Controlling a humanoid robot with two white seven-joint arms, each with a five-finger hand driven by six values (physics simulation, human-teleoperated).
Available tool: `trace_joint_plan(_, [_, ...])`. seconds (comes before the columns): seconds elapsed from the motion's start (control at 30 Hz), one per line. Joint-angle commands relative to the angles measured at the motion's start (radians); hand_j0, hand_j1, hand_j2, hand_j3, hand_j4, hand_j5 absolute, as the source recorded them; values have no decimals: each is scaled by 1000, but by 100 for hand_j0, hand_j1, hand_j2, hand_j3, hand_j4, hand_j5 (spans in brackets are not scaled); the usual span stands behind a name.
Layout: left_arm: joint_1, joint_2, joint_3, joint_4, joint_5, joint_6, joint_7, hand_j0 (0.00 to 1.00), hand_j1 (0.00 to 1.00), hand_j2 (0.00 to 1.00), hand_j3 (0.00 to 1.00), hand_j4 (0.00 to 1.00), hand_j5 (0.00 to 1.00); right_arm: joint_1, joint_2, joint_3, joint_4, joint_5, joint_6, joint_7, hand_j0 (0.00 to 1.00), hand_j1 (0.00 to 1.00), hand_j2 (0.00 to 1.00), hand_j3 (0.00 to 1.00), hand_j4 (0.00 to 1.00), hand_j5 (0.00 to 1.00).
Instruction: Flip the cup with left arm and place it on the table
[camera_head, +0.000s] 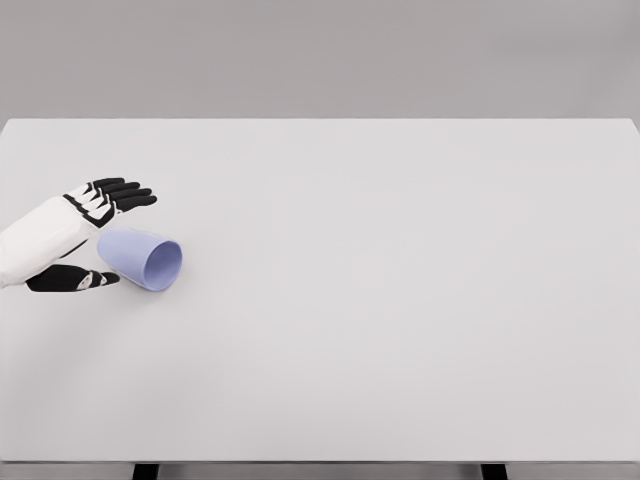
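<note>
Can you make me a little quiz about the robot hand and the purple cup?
1. True or false: the cup stands upright on the table.
2. Which hand is next to the cup? A) the left hand B) the right hand C) both
3. Fill in: the cup's open mouth faces toward the picture's ____ side.

Key:
1. False; it lies on its side.
2. A; its fingers are spread around the cup's closed end, with the thumb in front, not yet gripping it.
3. Right, and a bit toward the camera.
</note>
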Motion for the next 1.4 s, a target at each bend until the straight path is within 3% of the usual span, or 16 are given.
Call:
trace_joint_plan(0.0, [0, 1, 3, 0, 6, 1, 1, 100, 100, 100, 100, 100, 100, 0, 0, -8, -3, -1, -4, 0, 100, 100, 100, 100, 100, 100])
trace_joint_plan(0.3, [-9, 17, 6, 3, -26, 1, 1, 100, 100, 100, 100, 100, 100, 2, 0, 0, 3, -1, 2, 0, 100, 100, 100, 100, 100, 100])
trace_joint_plan(0.37, [-5, 62, 4, 4, -40, 1, 1, 100, 100, 100, 100, 100, 100, 2, 0, 1, 3, -1, 2, 0, 100, 100, 100, 100, 100, 100])
trace_joint_plan(0.53, [-17, 83, 24, 20, 2, 1, 1, 100, 100, 100, 100, 100, 100, 2, 0, 0, 3, -1, 2, 0, 100, 100, 100, 100, 100, 100])
trace_joint_plan(0.6, [-15, 189, 16, 20, 124, 1, -62, 100, 100, 100, 100, 100, 100, 2, 0, 0, 3, -1, 1, 0, 100, 100, 100, 100, 100, 100])
trace_joint_plan(0.63, [-11, 228, 12, 18, 219, 1, -151, 100, 100, 100, 100, 100, 100, 2, 0, 0, 3, -1, 2, 0, 100, 100, 100, 100, 100, 100])
trace_joint_plan(0.7, [-28, 260, 21, 18, 416, 1, -420, 100, 100, 100, 100, 100, 100, 2, 0, 0, 3, -1, 2, 0, 100, 100, 100, 100, 100, 100])
trace_joint_plan(0.77, [-81, 258, 9, 16, 468, 1, -420, 100, 100, 100, 100, 100, 100, 2, 0, 1, 3, -1, 1, 0, 100, 100, 100, 100, 100, 100])
trace_joint_plan(0.87, [-92, 258, 6, 13, 468, 1, -420, 100, 100, 100, 100, 100, 100, 2, 0, 0, 3, -1, 2, 0, 100, 100, 100, 100, 100, 100])
trace_joint_plan(0.97, [-112, 243, 4, 20, 344, 1, -420, 100, 100, 100, 100, 100, 100, 2, 0, 0, 3, -1, 1, 0, 100, 100, 100, 100, 100, 100])
trace_joint_plan(1.07, [-124, 218, -8, 29, 321, 1, -420, 100, 100, 100, 100, 100, 100, 2, 0, 0, 3, -1, 2, 0, 100, 100, 100, 100, 100, 100])
trace_joint_plan(1.17, [-138, 212, -30, 21, 322, 205, -420, 100, 100, 100, 100, 100, 100, 2, 0, 0, 3, -1, 2, 0, 100, 100, 100, 100, 100, 100])
trace_joint_plan(1.37, [-179, 148, -82, 18, 324, 405, -420, 100, 100, 100, 100, 100, 100, 2, 0, 0, 3, -1, 2, 0, 100, 100, 100, 100, 100, 100])
